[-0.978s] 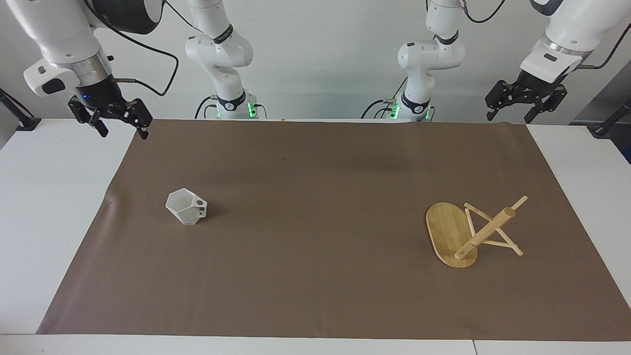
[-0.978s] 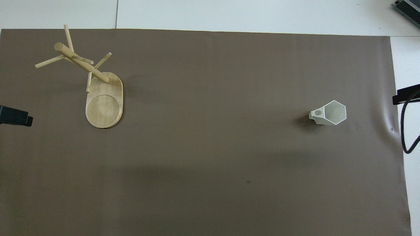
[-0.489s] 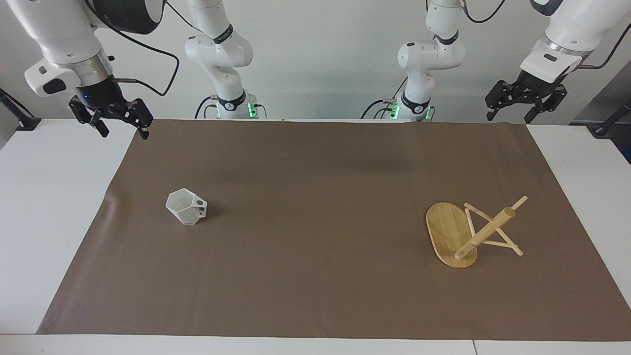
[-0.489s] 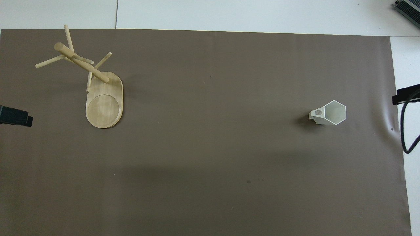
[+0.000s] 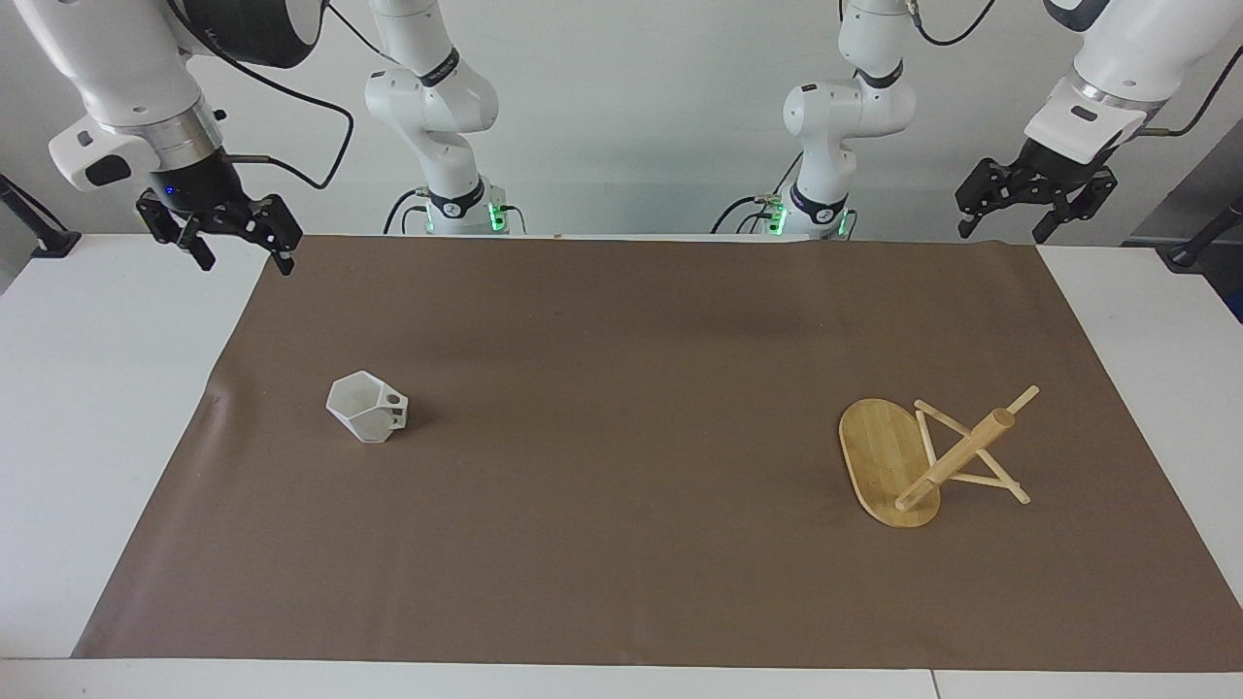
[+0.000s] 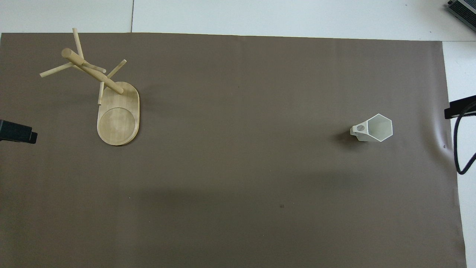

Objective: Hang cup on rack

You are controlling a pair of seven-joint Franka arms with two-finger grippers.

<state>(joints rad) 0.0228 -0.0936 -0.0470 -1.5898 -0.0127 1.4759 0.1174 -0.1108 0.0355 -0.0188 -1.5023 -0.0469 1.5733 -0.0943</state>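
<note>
The white faceted cup (image 5: 367,409) stands on the brown mat toward the right arm's end of the table, opening up, its handle pointing toward the left arm's end; it also shows in the overhead view (image 6: 375,128). The bamboo rack (image 5: 918,456) stands upright on its oval base toward the left arm's end, its pegs bare; it also shows in the overhead view (image 6: 111,100). My right gripper (image 5: 241,254) hangs open and empty over the mat's corner by the robots. My left gripper (image 5: 1005,229) hangs open and empty over the other corner by the robots. Both are well apart from the cup and the rack.
The brown mat (image 5: 621,544) covers most of the white table (image 5: 87,408). A black cable (image 6: 461,149) loops at the mat's edge at the right arm's end. The arm bases (image 5: 456,209) stand at the table's edge.
</note>
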